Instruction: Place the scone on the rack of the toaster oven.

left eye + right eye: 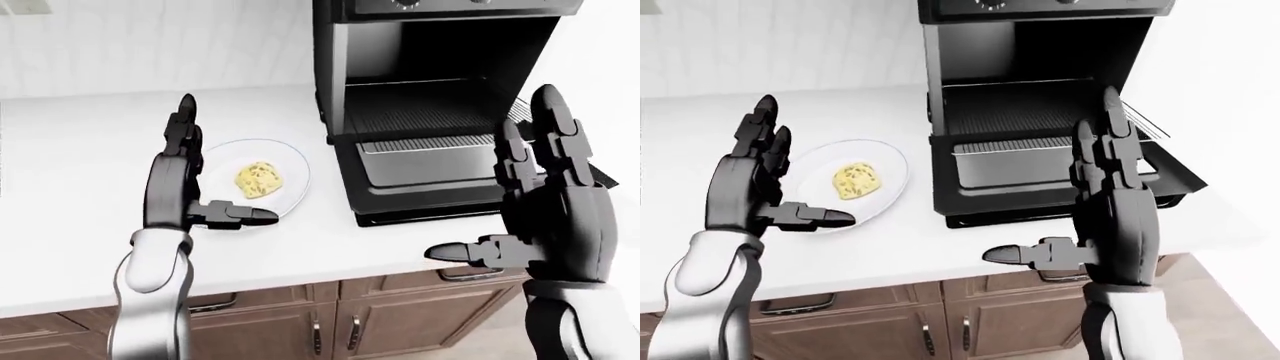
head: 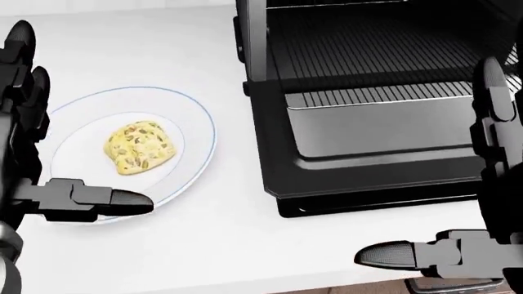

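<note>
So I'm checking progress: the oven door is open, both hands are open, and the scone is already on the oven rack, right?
Not quite. The scone is still on the white plate, left of the oven, as the head view shows. The oven door is open, and the left hand and right hand are open.

A home kitchen, rendered: a white tabletop over brown wooden cabinets with metal handles, a pale tiled wall above, and an open black toaster oven beside a plate.
</note>
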Robot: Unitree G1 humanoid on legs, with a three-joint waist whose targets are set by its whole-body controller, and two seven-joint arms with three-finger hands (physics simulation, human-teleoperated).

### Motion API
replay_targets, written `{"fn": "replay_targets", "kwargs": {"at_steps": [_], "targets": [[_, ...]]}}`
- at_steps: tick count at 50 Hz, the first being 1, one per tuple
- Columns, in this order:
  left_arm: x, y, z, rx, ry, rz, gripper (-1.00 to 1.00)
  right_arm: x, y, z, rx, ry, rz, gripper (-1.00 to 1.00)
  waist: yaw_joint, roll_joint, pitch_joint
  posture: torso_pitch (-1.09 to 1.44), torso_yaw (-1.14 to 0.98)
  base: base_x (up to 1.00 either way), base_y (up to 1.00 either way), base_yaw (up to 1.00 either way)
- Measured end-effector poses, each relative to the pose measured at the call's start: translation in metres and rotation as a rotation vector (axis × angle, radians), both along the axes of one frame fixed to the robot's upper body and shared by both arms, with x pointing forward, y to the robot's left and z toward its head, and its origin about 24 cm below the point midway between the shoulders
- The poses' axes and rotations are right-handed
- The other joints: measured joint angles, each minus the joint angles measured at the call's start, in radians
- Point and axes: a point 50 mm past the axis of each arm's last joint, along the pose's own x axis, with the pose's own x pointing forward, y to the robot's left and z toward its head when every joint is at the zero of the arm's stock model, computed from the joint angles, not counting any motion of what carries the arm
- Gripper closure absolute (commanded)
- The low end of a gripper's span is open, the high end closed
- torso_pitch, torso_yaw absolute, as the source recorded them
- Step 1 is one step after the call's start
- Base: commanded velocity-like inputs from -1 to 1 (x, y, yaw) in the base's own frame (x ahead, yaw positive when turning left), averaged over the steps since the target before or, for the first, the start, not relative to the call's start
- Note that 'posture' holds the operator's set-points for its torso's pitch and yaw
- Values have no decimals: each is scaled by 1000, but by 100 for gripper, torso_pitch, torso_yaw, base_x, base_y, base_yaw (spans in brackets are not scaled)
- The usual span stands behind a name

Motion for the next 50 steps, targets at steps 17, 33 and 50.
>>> {"fn": "replay_targets", "kwargs": {"at_steps": [17,33,50], "targets": [[0,2,10,20,-32,21,-100,-3,-1,5,8,-30,5,-100,2,23,-4,0,0,13,0,0],[9,-4,27,84,-68,-20,-100,-8,-4,2,13,-31,-14,-100,8,1,-30,0,0,0,0,0],[33,-5,25,248,52,-36,-100,-12,-7,3,12,-37,-26,-100,5,-5,-25,0,0,0,0,0]]}}
